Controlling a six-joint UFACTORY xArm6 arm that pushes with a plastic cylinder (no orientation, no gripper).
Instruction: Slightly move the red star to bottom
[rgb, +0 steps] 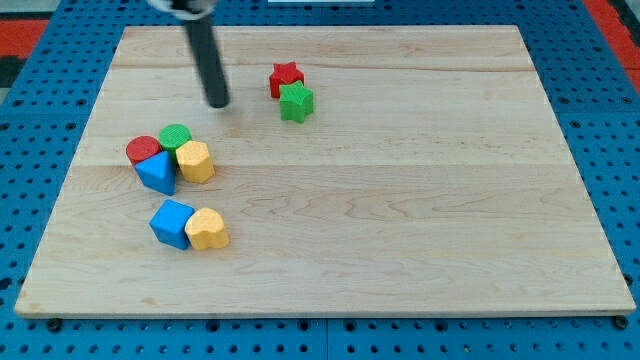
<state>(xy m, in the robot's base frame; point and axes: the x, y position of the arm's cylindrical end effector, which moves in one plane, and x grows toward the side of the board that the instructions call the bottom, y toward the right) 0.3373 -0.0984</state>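
The red star (285, 78) lies near the view's top centre of the wooden board (400, 200). A green star (297, 102) touches it on its lower right. My tip (218, 103) rests on the board to the left of the red star, a clear gap away. The dark rod rises from the tip toward the view's top.
A cluster at the view's left holds a red cylinder (143, 150), a green cylinder (175, 136), a blue block (157, 172) and a yellow block (195, 161). Below it sit a blue block (172, 223) and a yellow heart (208, 229). A blue pegboard (40, 180) surrounds the board.
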